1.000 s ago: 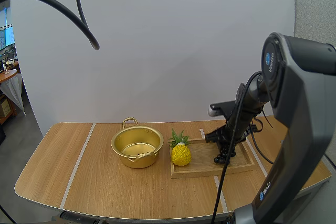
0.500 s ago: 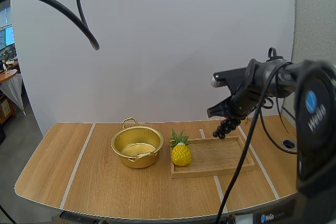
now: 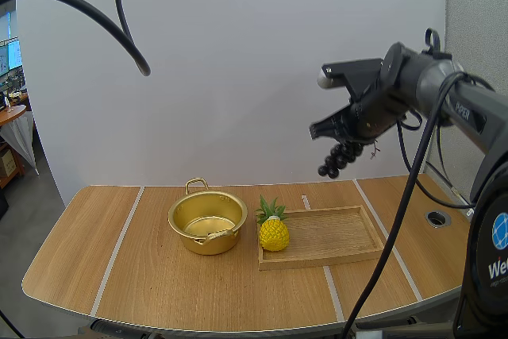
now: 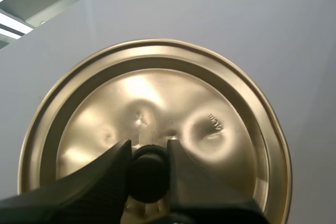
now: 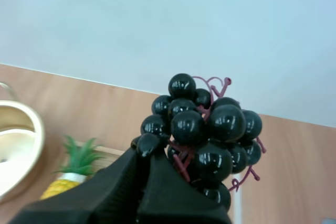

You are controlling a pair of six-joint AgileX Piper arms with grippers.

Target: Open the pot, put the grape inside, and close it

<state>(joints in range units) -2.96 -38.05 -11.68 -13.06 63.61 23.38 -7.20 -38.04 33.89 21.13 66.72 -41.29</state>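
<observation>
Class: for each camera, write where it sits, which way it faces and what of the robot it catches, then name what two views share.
High view: behind and above the bases, facing forward and down over the table; right gripper holds grapes aloft.
Left wrist view: on the left arm, facing the lid; left gripper pinches its knob.
Right wrist view: on the right arm, facing down past the grapes in its own fingers.
Shared: high and right wrist views both show grapes, pot and pineapple.

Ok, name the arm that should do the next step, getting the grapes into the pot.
Right. The right gripper pinches the grapes in the air, and the pot stands open on the table. The left gripper is shut on the lid.
</observation>
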